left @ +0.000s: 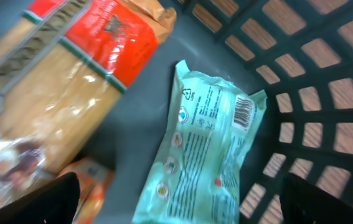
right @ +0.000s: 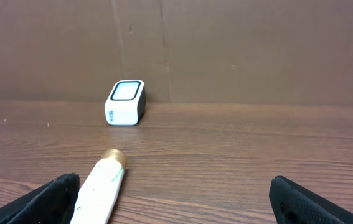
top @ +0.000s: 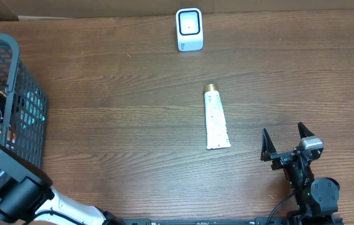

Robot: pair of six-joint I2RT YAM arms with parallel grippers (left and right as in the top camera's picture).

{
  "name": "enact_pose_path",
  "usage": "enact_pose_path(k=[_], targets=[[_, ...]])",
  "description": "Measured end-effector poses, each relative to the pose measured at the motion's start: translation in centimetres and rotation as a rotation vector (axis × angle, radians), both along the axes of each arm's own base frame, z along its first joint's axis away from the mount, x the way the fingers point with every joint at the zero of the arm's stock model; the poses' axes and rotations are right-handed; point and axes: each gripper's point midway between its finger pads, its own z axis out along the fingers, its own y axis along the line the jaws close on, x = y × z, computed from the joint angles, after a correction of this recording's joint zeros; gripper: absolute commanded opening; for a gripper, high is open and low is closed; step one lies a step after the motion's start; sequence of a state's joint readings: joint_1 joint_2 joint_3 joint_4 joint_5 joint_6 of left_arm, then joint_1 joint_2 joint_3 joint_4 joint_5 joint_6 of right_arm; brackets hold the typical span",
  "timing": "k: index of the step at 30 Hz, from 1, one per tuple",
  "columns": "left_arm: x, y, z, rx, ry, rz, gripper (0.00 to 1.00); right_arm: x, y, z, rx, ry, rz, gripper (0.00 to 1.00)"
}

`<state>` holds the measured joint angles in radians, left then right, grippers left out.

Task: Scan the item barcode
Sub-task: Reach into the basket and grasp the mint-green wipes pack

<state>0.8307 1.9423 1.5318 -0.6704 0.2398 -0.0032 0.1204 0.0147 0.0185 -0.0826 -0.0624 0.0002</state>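
I'm on the pick, I reckon: left tool (left: 182,208) hangs wide open and empty above the green packet (left: 207,149), which lies barcode-up in the basket (left: 301,81). Next I should descend, pinch it, then present it to the scanner (top: 189,29). Right tool (top: 283,133) gapes empty.

1. Table (top: 114,94): dark brown wood grain
2. Scanner (top: 189,29), at 12 o'clock: white, with a dark-rimmed face
3. Tube (top: 216,122): white, with a gold cap at its 12 o'clock end
4. Basket (top: 20,106), at 9 o'clock: dark grey lattice
5. Packet (left: 204,155): mint green, with a white barcode patch
6. Pasta bag (left: 45,118): clear, with a red label
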Motion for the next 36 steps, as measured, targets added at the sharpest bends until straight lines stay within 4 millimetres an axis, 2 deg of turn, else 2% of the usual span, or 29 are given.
enact_pose_path(k=[8,10,12,13,15,16,17,25,30,33,36], targets=[[1.7,-1.0,-5.4,-0.054,0.049,-0.06,0.93,0.0,0.0,0.0,0.0,0.0,0.0,1.0],[1.9,-1.2,-6.5,-0.051,0.073,-0.069,0.89,0.0,0.0,0.0,0.0,0.0,0.0,1.0],[2.2,-1.3,-6.5,-0.032,0.085,-0.073,0.73,0.0,0.0,0.0,0.0,0.0,0.0,1.0],[2.2,-1.4,-6.6,-0.026,0.093,-0.077,0.59,0.0,0.0,0.0,0.0,0.0,0.0,1.0],[2.3,-1.8,-6.7,-0.028,0.105,-0.083,0.21,0.0,0.0,0.0,0.0,0.0,0.0,1.0],[2.3,-1.8,-6.8,-0.028,0.11,-0.078,0.08,0.0,0.0,0.0,0.0,0.0,0.0,1.0],[2.3,-1.9,-6.9,-0.027,0.113,-0.076,0.04,0.0,0.0,0.0,0.0,0.0,0.0,1.0],[2.4,-1.6,-6.3,-0.014,0.127,-0.031,0.04,0.0,0.0,0.0,0.0,0.0,0.0,1.0],[1.7,-2.1,-5.3,-0.034,0.198,-0.026,0.04,0.0,0.0,0.0,0.0,0.0,0.0,1.0],[2.1,-1.5,-2.3,-0.023,0.2,-0.021,0.04,0.0,0.0,0.0,0.0,0.001,0.0,1.0],[3.2,-0.3,3.1,0.042,0.146,-0.01,0.04,0.0,0.0,0.0,0.0,0.0,0.0,1.0]])
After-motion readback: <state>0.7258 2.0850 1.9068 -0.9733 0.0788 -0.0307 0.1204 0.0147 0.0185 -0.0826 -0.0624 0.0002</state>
